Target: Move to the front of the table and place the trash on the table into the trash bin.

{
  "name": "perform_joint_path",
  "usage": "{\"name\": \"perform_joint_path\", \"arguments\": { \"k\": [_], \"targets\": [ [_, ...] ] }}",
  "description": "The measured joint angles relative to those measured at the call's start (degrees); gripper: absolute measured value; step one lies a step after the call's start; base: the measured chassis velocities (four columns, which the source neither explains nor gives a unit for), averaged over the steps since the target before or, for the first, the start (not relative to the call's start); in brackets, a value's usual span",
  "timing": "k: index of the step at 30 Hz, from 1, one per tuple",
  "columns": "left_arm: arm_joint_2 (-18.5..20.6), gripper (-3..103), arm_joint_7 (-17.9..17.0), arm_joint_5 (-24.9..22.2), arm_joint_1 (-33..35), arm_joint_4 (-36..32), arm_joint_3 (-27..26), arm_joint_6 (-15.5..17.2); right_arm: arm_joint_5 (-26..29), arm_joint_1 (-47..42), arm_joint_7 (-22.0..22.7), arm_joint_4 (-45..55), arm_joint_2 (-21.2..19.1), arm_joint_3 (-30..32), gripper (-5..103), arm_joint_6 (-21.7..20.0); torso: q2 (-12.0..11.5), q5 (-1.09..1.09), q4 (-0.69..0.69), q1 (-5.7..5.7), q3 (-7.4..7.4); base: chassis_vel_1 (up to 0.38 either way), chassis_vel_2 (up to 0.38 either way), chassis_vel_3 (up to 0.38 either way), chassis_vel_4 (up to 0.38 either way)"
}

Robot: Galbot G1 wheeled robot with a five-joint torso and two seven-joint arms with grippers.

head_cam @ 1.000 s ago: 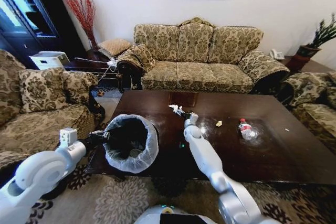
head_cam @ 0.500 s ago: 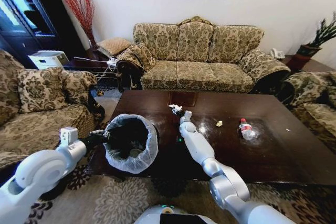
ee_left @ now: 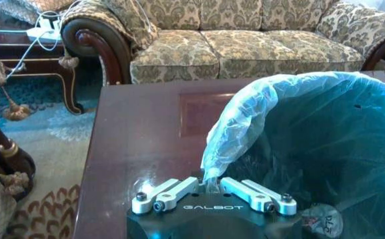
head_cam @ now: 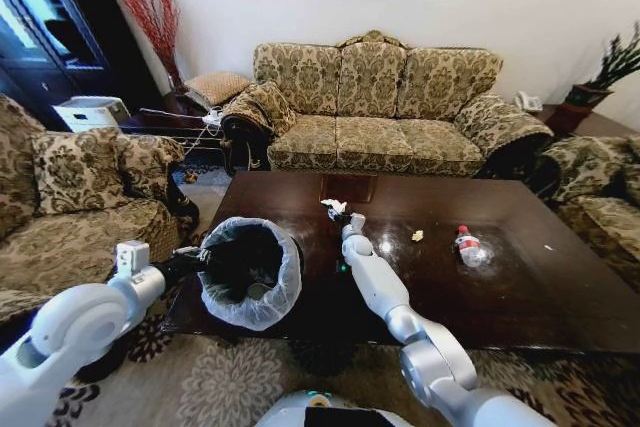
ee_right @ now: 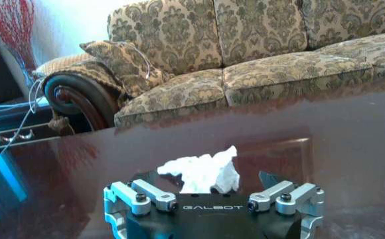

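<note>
Tabletop (head_cam: 520, 277): dark, glossy — carried the litter and the bin.
Trash bin (head_cam: 250, 272): stood at the tabletop's left end, white liner folded over the rim.
Left tool (ee_left: 212, 191): closed on the trash bin's rim.
Right tool (ee_right: 212, 191): spread wide around a crumpled tissue (ee_right: 202, 172) — jaws apart.
Bottle (head_cam: 466, 246): lay well right, red cap.
Yellow scrap (head_cam: 417, 236): between tissue and bottle.

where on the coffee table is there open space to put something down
Bare room: the far right of the table, beyond the bottle, and the near strip along its front edge. Crowded: the left end, where the left gripper holds the trash bin, and the middle, with the right gripper at a tissue.
</note>
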Motion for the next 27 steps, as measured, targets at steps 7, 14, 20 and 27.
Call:
{"name": "perform_joint_path", "arguments": {
  "k": [7, 14, 20, 27],
  "targets": [
    [0.28, 0, 0.05, -0.07, -0.02, -0.22, 0.00, 0.00, 0.13, -0.30, -0.05, 0.40, 0.10, -0.13, 100, -0.37, 0.00, 0.00, 0.00, -0.01, 0.00, -0.027, 0.019, 0.021, -0.021],
    [0.21, 0, 0.05, -0.45, 0.11, -0.62, -0.40, 0.00, 0.15, 0.77, -0.28, -1.81, 1.00, -0.13, 103, 0.28, 0.00, 0.00, 0.00, 0.03, 0.01, -0.020, 0.019, 0.017, -0.022],
    [-0.34, 0, 0.05, -0.48, 0.25, -0.93, -0.54, 0.00, 0.03, 1.56, -0.65, -3.33, 1.02, -0.03, 93, 0.27, 0.00, 0.00, 0.00, -0.01, 0.00, 0.000, 0.000, 0.000, 0.000],
    [-0.32, 0, 0.04, -0.54, 0.15, -0.96, -0.58, 0.00, -0.43, 2.08, -0.41, -4.17, 1.04, 0.01, 70, -1.33, 0.00, 0.00, 0.00, 0.00, 0.00, 0.000, 0.000, 0.000, 0.000]
  ]
}}
